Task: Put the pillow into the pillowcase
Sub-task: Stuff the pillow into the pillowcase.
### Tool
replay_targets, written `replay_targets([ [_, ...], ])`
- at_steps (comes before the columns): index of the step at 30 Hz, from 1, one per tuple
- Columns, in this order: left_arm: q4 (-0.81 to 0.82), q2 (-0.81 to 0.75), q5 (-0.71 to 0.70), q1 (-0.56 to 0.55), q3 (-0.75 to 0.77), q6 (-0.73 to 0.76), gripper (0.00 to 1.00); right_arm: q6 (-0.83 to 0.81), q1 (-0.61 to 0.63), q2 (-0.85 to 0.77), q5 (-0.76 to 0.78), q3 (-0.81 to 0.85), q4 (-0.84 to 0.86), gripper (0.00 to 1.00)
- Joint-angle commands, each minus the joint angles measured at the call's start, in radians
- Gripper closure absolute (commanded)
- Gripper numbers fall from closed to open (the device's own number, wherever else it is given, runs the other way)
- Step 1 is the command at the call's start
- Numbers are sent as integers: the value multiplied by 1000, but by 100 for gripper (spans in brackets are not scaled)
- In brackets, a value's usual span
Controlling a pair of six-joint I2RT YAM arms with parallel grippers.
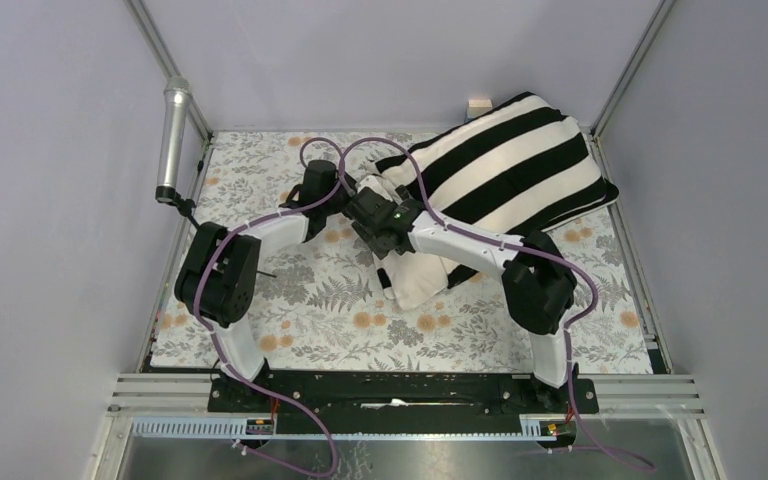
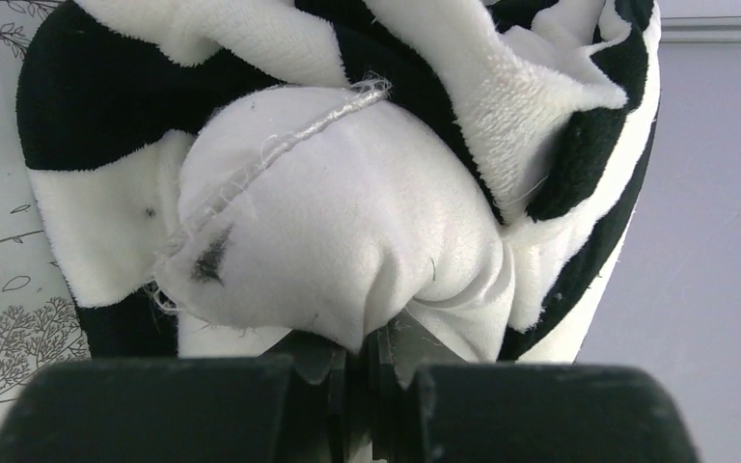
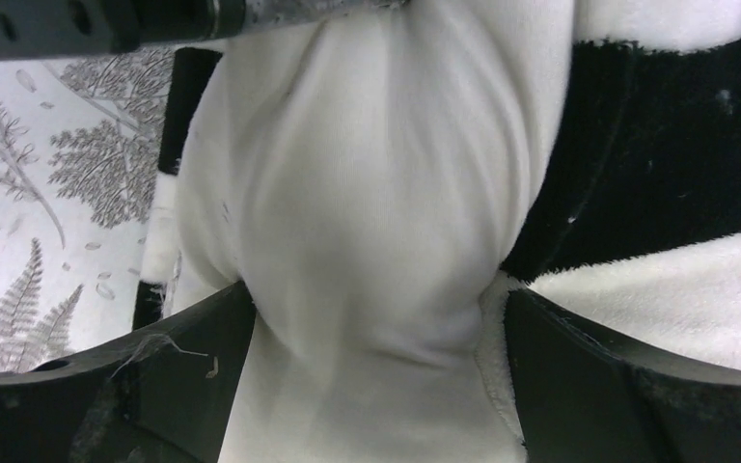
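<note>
Far to the left of the limp black-and-white striped fabric pillowcase (image 1: 508, 165), a grey metal cylinder (image 1: 173, 135) hangs by the frame's post (it looks like a microphone). The pillowcase lies on a floral-printed grey-and-orange table covering (image 1: 290, 300). It slants toward the far right corner, with its open mouth turned to the left and near side.

On the left of that mouth, the left gripper (image 2: 365, 352) is clamped tight. Its two black fingers (image 2: 318, 371) nearly meet, with a fold of the plump cream-white fabric pillow (image 2: 347, 222) pinched between them. The fold belongs to the pillow's seamed corner, which has a dark smudge on it. The plush rim of the pillowcase wraps around this corner above and on both sides.

Just on the near side of the mouth, the right gripper (image 3: 376, 318) stands spread wide, with one black finger (image 3: 154, 386) on each side of the pillow's bulk. The cloth touches both fingers, but whether they squeeze it cannot be told.

From above, the pillowcase looks plump and filled. A cream end of the pillow (image 1: 422, 282) sticks out of its mouth toward the near edge, beneath the right wrist. Just beyond the pillowcase's far edge sits a small pale block (image 1: 478, 106).
</note>
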Motion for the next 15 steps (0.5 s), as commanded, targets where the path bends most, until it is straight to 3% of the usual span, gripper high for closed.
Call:
replay_targets([
  [1,90,-13,25,12,96,-12,100,101,10,88,26,-38,-79,7],
  [2,85,-12,32,13,103,-7,100,106,8,94,25,-35,-78,14],
  [3,82,-11,40,13,106,-3,100,111,7,97,29,-34,-73,30],
  [6,72,-23,55,17,96,13,100,140,-18,73,11,-21,-70,96],
  [8,68,-41,71,26,80,24,89,170,-63,21,-90,-13,-54,100],
  [11,62,-88,115,53,61,34,61,241,-165,-93,-379,-18,19,100],
  [15,-5,-207,119,66,40,90,37,342,-273,-139,-534,59,33,100],
])
